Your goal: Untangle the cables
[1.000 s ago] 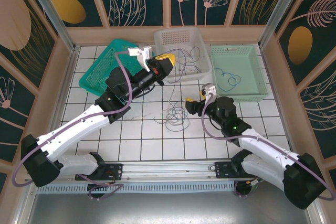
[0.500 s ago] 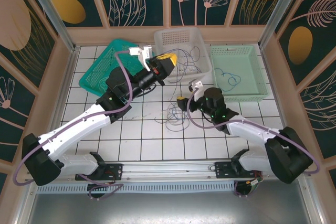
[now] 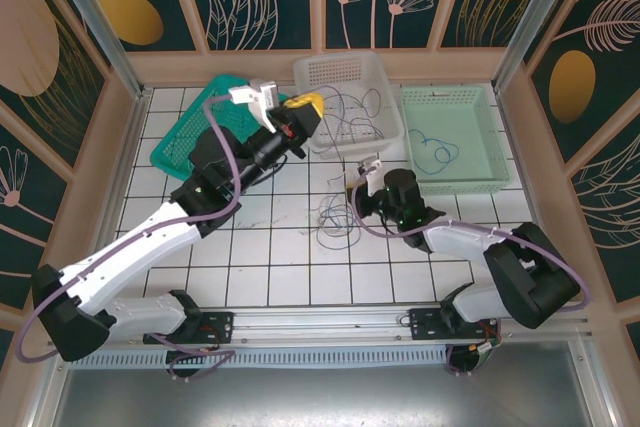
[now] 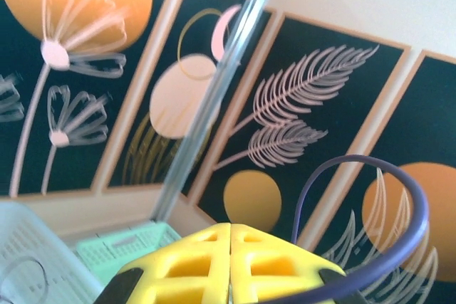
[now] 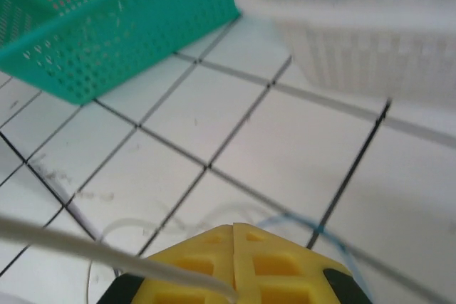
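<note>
A loose tangle of thin cables (image 3: 335, 219) lies on the white tiles at mid-table, and more cables (image 3: 355, 119) hang over and inside the white basket (image 3: 340, 69). My right gripper (image 3: 350, 190) is low at the tangle's upper right edge. In the right wrist view its yellow fingers (image 5: 278, 265) are pressed together, and a pale grey cable (image 5: 107, 258) runs in from the left to their seam. A blue cable (image 5: 335, 240) lies on the tile just ahead. My left gripper (image 3: 310, 104) is raised beside the white basket, its fingers (image 4: 185, 268) shut on a thin purple cable.
A teal basket (image 3: 190, 137) stands tilted at the back left. A mint basket (image 3: 450, 95) at the back right holds a blue cable (image 3: 437, 150). The white basket (image 5: 356, 40) and the teal basket (image 5: 107, 26) stand close ahead of the right gripper. The thin purple cable (image 4: 417, 211) arcs from the left fingers.
My right gripper has moved left and forward to the tangle and closed from wide open. The left gripper, still shut, has lifted slightly up and away.
</note>
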`<action>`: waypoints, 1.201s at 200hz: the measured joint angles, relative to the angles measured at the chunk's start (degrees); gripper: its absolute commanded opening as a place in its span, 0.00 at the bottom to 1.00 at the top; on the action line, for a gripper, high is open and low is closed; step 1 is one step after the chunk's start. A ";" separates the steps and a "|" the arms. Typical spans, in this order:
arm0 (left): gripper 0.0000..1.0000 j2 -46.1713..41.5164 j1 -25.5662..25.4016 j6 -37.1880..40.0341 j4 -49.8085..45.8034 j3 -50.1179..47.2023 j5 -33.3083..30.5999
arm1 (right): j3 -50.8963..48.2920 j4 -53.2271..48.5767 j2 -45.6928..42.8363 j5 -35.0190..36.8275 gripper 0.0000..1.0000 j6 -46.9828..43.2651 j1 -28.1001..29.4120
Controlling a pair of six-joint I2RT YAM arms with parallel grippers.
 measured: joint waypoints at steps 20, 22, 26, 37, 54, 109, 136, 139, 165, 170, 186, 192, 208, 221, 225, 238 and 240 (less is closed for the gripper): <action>0.02 -0.72 0.00 3.39 -0.35 4.46 -2.14 | -2.40 -2.78 1.07 0.02 0.00 2.89 0.46; 0.02 -0.74 0.00 3.80 -0.42 5.09 -2.32 | -2.56 -3.15 1.27 0.00 0.00 3.15 0.52; 0.02 -0.72 0.00 4.33 -0.44 6.14 -2.51 | -2.73 -3.80 1.57 0.02 0.00 3.52 0.66; 0.03 -0.55 0.00 6.08 -0.81 9.42 -3.04 | -2.86 -5.49 2.67 0.04 0.00 4.57 0.85; 0.04 0.28 0.00 8.52 -1.22 14.36 -3.43 | -2.86 -7.26 4.46 0.66 0.00 5.51 1.07; 0.05 7.10 0.11 15.28 -4.07 28.04 -4.28 | -2.05 -8.96 7.50 2.71 0.00 6.99 1.44; 0.05 10.78 0.22 17.27 -6.08 35.06 -3.80 | -1.57 -8.35 8.26 3.02 0.00 7.50 1.53; 0.05 11.02 0.22 17.38 -6.16 35.58 -3.74 | -1.60 -8.28 8.26 3.02 0.00 7.56 1.57; 0.06 13.14 0.61 18.21 -6.38 39.50 -3.26 | -2.38 -6.88 8.09 3.02 0.04 8.44 1.60; 0.06 13.49 0.83 18.21 -6.36 39.76 -3.13 | -2.49 -6.78 8.02 2.99 0.04 8.52 1.60; 0.06 15.06 2.21 17.88 -6.36 40.37 -2.32 | -2.54 -6.75 7.85 3.02 0.04 8.96 1.60; 0.07 15.85 3.04 17.35 -6.34 40.41 -1.77 | -2.54 -6.75 7.85 3.02 0.04 9.07 1.60; 0.07 18.58 5.70 15.61 -6.27 40.46 -0.33 | -2.54 -6.75 7.85 3.02 0.04 9.16 1.60; 0.07 21.38 7.89 13.84 -6.29 40.70 0.66 | -2.54 -6.75 7.85 2.99 0.04 9.38 1.60; 0.07 22.67 8.68 13.09 -6.43 41.11 1.11 | -2.54 -6.73 7.85 2.97 0.04 9.51 1.60; 0.07 27.04 10.73 11.13 -6.80 43.41 2.49 | -2.54 -6.71 7.85 2.97 0.04 9.94 1.62; 0.07 27.50 10.93 11.02 -6.88 43.76 2.71 | -2.54 -6.71 7.85 2.99 0.04 9.97 1.64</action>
